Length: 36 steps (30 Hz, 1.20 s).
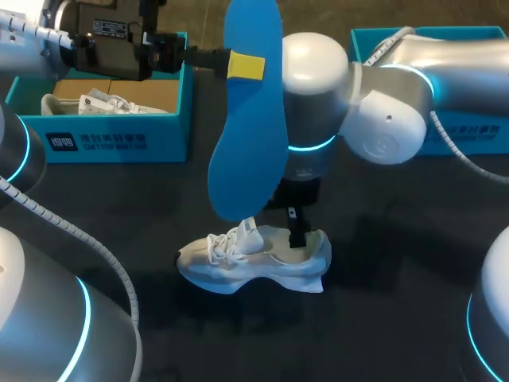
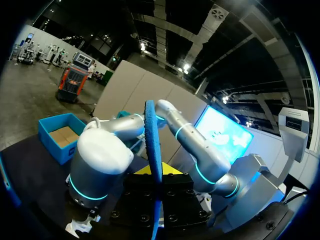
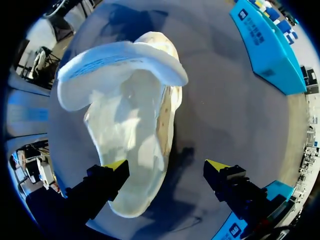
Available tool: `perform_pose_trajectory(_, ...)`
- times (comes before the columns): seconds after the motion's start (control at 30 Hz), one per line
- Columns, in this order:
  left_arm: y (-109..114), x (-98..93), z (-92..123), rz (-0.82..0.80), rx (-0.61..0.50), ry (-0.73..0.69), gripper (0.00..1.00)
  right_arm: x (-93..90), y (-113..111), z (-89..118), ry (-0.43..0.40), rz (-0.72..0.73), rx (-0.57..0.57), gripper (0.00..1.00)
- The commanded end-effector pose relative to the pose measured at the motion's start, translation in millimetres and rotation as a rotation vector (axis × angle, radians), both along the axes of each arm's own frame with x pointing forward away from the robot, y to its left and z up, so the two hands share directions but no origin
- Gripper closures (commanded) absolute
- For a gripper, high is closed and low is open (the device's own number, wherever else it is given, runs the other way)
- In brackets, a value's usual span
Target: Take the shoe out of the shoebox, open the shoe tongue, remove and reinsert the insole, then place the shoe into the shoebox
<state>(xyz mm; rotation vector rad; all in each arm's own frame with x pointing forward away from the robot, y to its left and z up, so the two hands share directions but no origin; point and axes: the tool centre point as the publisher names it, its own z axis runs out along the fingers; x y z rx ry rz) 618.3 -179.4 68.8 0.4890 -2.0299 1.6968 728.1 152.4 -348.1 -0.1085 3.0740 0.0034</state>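
The white shoe (image 1: 254, 259) sits on the dark table (image 1: 398, 318), low in the middle of the frame, out of its box. The right gripper (image 3: 165, 170) hangs over the heel with its fingers apart, holding nothing. Higher up, the left gripper (image 1: 246, 68) is clamped on the blue insole (image 1: 250, 127), which hangs over the shoe.

I think the right gripper should steady the heel while the insole slides in, tip first, under the tongue (image 3: 120, 62). A blue shoebox (image 1: 119, 135) waits at the upper left.

I cannot see deep inside the shoe.
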Motion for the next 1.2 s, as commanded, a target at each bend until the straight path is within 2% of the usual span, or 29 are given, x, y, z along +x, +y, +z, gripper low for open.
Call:
perform_pose_trajectory(0.03,-0.9,1.1,0.1,-0.002,0.002,0.0,1.0,7.9,7.2,-20.6,0.015,0.008,0.016,0.0)
perform_pose_trajectory(0.23,-0.9,1.1,0.1,-0.002,0.002,0.0,1.0,9.9,9.3,-33.2,0.032,0.014,0.044,0.0)
perform_pose_trajectory(0.77,-0.9,1.1,0.1,-0.002,0.002,0.0,1.0,5.8,7.7,-49.4,0.075,0.019,0.077,0.0)
perform_pose_trajectory(0.8,-0.9,1.1,0.1,-0.002,0.002,0.0,1.0,5.5,7.6,-50.2,0.077,0.016,0.079,0.15)
perform_pose_trajectory(0.83,-0.9,1.1,0.1,-0.002,0.002,0.0,1.0,5.5,7.5,-50.5,0.077,0.013,0.081,0.36)
perform_pose_trajectory(0.87,-0.9,1.1,0.1,-0.002,0.002,0.0,1.0,5.5,7.4,-50.6,0.077,0.011,0.083,0.52)
perform_pose_trajectory(0.93,-0.9,1.1,0.1,-0.002,0.002,0.0,1.0,5.8,6.6,-48.8,0.071,0.004,0.089,0.59)
perform_pose_trajectory(1.13,-0.9,1.1,0.1,-0.002,0.002,0.0,1.0,9.6,5.5,-39.5,0.046,-0.007,0.097,0.58)
perform_pose_trajectory(1.2,-0.9,1.1,0.1,-0.002,0.002,0.0,1.0,11.1,5.7,-38.6,0.038,-0.014,0.098,0.68)
